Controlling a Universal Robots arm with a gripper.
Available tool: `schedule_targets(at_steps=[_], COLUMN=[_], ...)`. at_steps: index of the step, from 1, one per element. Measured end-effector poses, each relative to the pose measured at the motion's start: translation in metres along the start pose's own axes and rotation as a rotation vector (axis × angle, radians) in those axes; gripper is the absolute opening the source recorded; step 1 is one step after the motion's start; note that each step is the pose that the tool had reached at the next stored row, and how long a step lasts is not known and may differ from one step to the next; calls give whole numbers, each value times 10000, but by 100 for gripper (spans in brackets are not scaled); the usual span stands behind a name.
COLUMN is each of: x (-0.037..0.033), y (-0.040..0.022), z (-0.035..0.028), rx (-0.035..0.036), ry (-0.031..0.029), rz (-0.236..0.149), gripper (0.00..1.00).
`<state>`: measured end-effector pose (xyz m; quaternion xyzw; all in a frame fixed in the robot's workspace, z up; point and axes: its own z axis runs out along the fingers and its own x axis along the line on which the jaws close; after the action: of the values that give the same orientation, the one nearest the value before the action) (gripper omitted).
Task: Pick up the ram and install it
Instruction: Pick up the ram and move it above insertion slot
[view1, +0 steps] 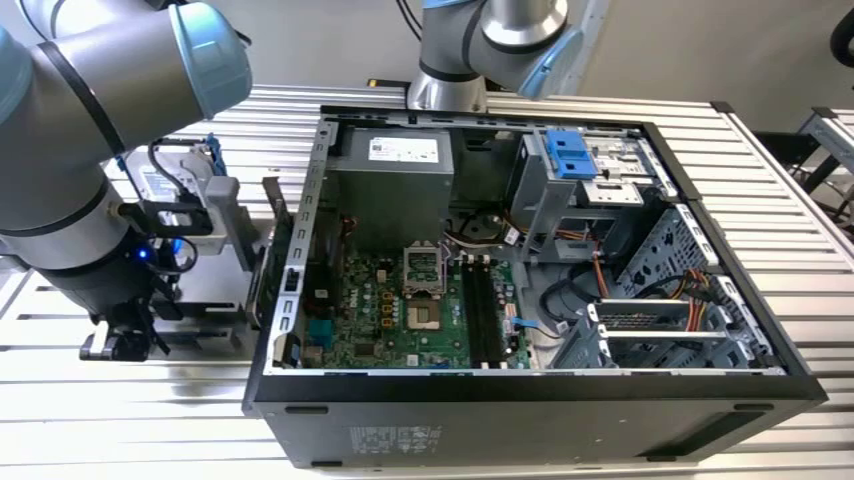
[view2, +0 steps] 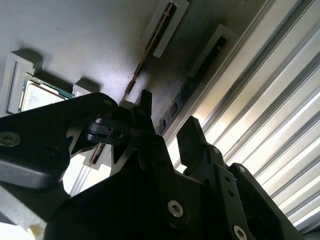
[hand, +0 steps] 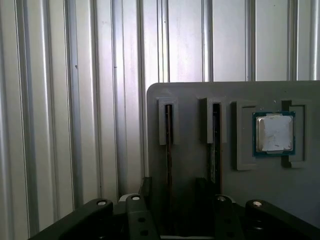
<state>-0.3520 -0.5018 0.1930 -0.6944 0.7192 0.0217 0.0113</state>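
Fingers (view2: 189, 134) stand apart with the ram (hand: 169, 145) lined up between them; it sits on edge in the grey tray (hand: 190, 100), the stick farther from the processor (hand: 274, 132). A clean grip likely needs them centred along its length, closing squarely on the broad faces.

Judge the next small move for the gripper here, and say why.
Probably a short descent toward the grey holder. The gripper is open, holds nothing and hangs above it, where two ram sticks stand on edge in slots; its fingers are not yet down around either one. Which stick it lines up with I cannot tell.
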Motion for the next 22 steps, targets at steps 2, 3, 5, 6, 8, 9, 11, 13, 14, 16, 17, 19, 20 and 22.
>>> schedule_targets(at_steps=[2,3,5,6,8,9,11,13,14,16,17,19,20,22], x=[0,0,0,0,0,0,0,0,0,0,0,0,0,0], y=[1,1,0,1,0,0,0,1,1,1,1,0,1,1], z=[0,1,0,0,0,0,0,0,0,0,0,0,0,0], rx=[0,0,-1,0,-1,-1,-1,-1,-1,-1,-1,-1,-1,-2], ry=[0,0,0,0,0,0,0,0,0,1,0,0,0,1], rz=[-9,-18,-20,-21,-23,-25,-27,-29,-30,-33,-34,-37,-37,-40], gripper=[100,100,100,100,100,100,100,100,100,0,0,0,0,0])
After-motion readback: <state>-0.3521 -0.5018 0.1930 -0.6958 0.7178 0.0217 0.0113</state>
